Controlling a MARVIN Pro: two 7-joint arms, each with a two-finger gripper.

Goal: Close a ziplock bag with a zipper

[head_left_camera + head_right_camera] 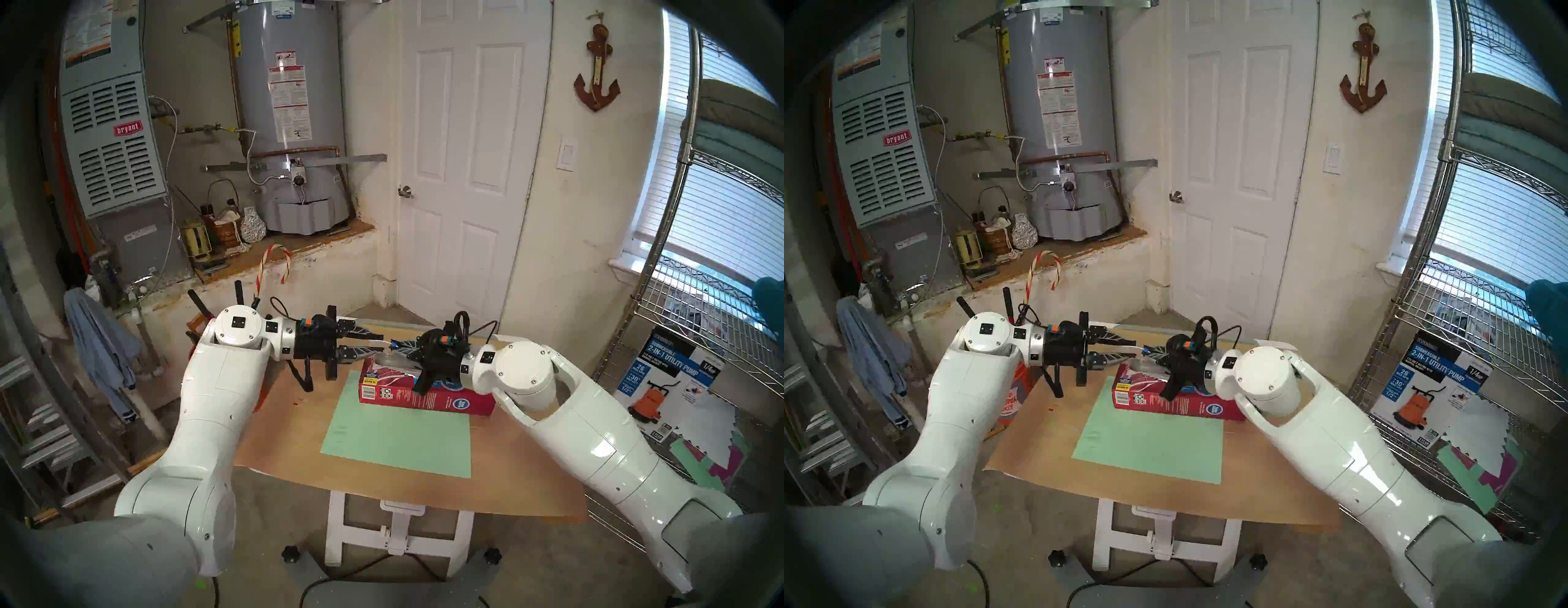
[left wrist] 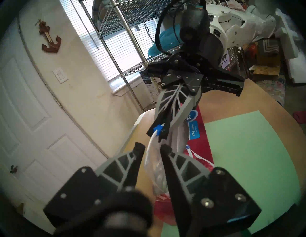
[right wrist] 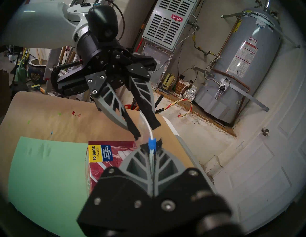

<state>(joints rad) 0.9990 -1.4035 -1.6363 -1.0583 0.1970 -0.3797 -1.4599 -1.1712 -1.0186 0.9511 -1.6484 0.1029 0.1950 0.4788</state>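
The clear ziplock bag [image 2: 154, 167] hangs between my two grippers above the red box [image 1: 424, 397], its whitish rim strip [image 3: 147, 125] stretched from one to the other. My right gripper [image 3: 152, 146] is shut on the blue zipper [image 3: 152, 143] at the strip's end; the zipper [image 2: 158, 129] also shows in the left wrist view. My left gripper [image 2: 152, 149] is open, one finger on each side of the strip, a little short of the zipper. The bag's lower part droops onto the box. From the head the left gripper [image 1: 377, 343] faces the right gripper [image 1: 393, 343] tip to tip.
The red freezer-bag box [image 2: 200, 130] lies at the back of the brown paper-covered table [image 1: 297, 424], behind a green sheet [image 1: 399, 429]. A wire shelf [image 1: 700, 297] stands to the right, a white door [image 1: 462, 170] behind the table.
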